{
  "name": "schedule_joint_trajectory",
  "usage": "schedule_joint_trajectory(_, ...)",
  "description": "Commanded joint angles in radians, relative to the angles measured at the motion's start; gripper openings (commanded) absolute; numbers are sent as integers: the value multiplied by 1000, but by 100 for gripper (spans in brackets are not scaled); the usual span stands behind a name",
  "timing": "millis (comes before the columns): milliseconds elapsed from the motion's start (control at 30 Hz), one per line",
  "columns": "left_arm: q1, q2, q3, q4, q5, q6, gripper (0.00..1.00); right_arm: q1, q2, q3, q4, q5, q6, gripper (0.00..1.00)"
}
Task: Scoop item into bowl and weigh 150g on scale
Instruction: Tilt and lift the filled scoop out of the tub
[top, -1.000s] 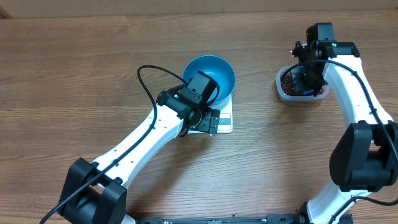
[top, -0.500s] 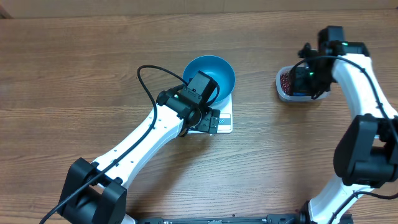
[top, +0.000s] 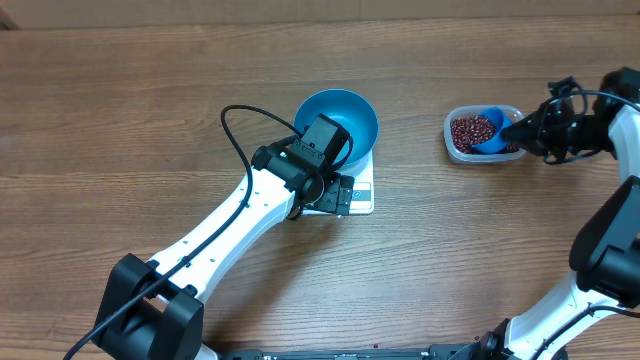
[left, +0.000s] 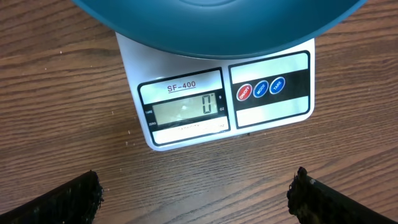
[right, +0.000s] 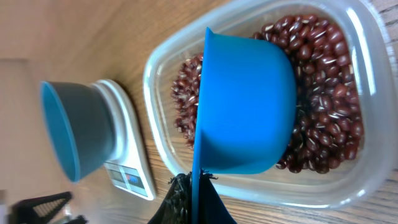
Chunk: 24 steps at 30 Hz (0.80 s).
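The blue bowl stands on the white scale, whose display reads 0. My left gripper hovers open over the scale's front edge with nothing between its fingers. At the right, dark red beans fill a clear tub. My right gripper is shut on the handle of a small blue scoop. The scoop lies on its side in the tub, its cup resting against the beans.
The bowl and scale also show at the left of the right wrist view, well apart from the tub. A black cable loops off the left arm beside the bowl. Bare wood table surrounds everything.
The right arm has swung out to the right from above the tub, now reaching in from the side with the scoop tipped over in the beans. The left arm has not moved.
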Motion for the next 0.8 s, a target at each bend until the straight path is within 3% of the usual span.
schedule_joint_trajectory(0,-8,6,10,2,8,-14,100,-42,2,-4,2,-91,-7,4)
schedule_joint_trajectory(767,-8,6,10,2,8,-14,100,-147,2,-4,-41,-453,-8,4)
